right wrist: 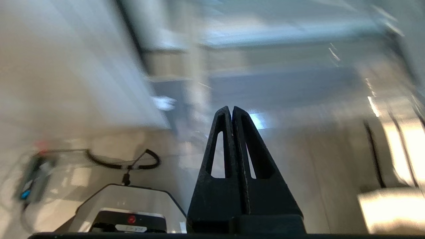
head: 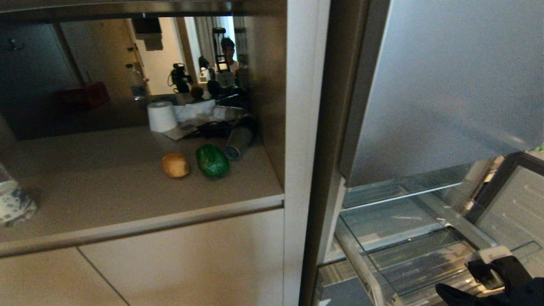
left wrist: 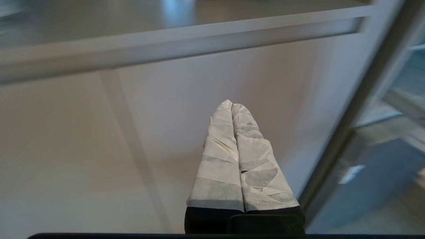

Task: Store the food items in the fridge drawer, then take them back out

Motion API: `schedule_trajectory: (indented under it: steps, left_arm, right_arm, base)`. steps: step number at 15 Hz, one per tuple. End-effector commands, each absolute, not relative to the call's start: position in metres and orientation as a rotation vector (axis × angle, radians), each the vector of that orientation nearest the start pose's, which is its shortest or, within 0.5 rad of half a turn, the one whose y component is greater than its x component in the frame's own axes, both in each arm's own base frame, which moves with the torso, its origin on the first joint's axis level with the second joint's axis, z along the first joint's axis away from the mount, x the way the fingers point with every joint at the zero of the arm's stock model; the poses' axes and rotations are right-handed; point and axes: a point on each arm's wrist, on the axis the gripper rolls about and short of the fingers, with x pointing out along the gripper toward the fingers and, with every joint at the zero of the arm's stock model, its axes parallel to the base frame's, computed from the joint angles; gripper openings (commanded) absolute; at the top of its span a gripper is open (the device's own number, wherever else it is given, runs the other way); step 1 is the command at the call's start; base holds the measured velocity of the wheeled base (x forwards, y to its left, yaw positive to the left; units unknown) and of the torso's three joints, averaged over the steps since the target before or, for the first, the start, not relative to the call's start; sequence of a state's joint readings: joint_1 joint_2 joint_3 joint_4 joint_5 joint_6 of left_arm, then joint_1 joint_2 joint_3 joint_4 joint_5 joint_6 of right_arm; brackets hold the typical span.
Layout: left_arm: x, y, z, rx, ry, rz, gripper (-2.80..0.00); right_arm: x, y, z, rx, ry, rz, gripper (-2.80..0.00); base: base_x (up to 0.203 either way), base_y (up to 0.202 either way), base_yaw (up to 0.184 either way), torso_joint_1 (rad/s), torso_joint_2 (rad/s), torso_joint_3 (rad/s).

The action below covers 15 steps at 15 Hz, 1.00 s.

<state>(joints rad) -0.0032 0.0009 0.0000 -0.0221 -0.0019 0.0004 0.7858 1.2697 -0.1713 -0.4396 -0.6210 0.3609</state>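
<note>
Potato (head: 175, 165) & bell pepper (head: 212, 160) sit side by side, nearly touching, on the beige counter (head: 106, 187) left of centre in the head view, pepper to the right of the potato, w/ a grey cylinder (head: 238, 142) just beyond the pepper. Fridge drawer (head: 408, 250) is pulled out at lower right, clear bin w/ ribbed floor, nothing visible in it, so neither item is stored yet. Handling, as a guess: potato looks firm, matte, moderately heavy for its size, shouldn't slip; best taken across the short axis of the oval. Pepper probably lighter, hollow, glossy skin likely slick, lumpy lobes give uneven contact; grip across the mid body between lobes, not too hard or the wall may dent. Right gripper (head: 450, 293) is at bottom right of the head view over the drawer, fingers pressed together & empty per right wrist view (right wrist: 231, 113). Left gripper (left wrist: 231, 106), taped fingers together, holds nothing, facing the beige cabinet fronts (left wrist: 83, 149); not in the head view. Hard to tell: right arm is cut off by the frame edge, drawer's front panel is out of frame, right wrist view is smeared so drawer depth is unclear. Clutter at the counter's back (paper roll (head: 161, 116), cables) is dim; a partly cut-off container (head: 12, 199) sits at left edge.
</note>
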Motion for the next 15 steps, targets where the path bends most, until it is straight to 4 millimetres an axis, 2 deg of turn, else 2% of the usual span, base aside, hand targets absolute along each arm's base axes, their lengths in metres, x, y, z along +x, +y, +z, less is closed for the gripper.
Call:
schedule_trajectory:
  steps: [1,4,8,11,15]
  left_arm:
    - [-0.022,0.000,0.075,0.000,-0.011,-0.005,-2.80]
    - [-0.022,0.000,0.075,0.000,-0.011,-0.005,-2.80]
    - [-0.022,0.000,0.075,0.000,-0.011,-0.005,-2.80]
    - [-0.022,0.000,0.075,0.000,-0.011,-0.005,-2.80]
    - [-0.022,0.000,0.075,0.000,-0.011,-0.005,-2.80]
  right_arm:
    - [0.105,0.085,0.103,-0.078,0.526,0.053,-2.80]
    - [0.112,0.080,0.098,-0.082,0.553,-0.010,-2.80]
    - [0.146,0.063,0.082,-0.042,0.590,-0.234,-2.80]
    - [0.165,0.058,0.063,-0.043,0.646,-0.313,-2.80]
    - [0.186,0.059,0.042,-0.013,0.775,-0.254,-2.80]
  base:
    - [0.000,0.007,-0.177,0.002,0.00,0.006]
    - [0.000,0.009,-0.174,0.001,0.00,0.002]
    - [-0.002,0.006,-0.133,0.003,0.00,0.001]
    - [0.000,0.000,0.000,0.000,0.00,0.000]
    - [0.000,0.000,0.000,0.000,0.00,0.000]
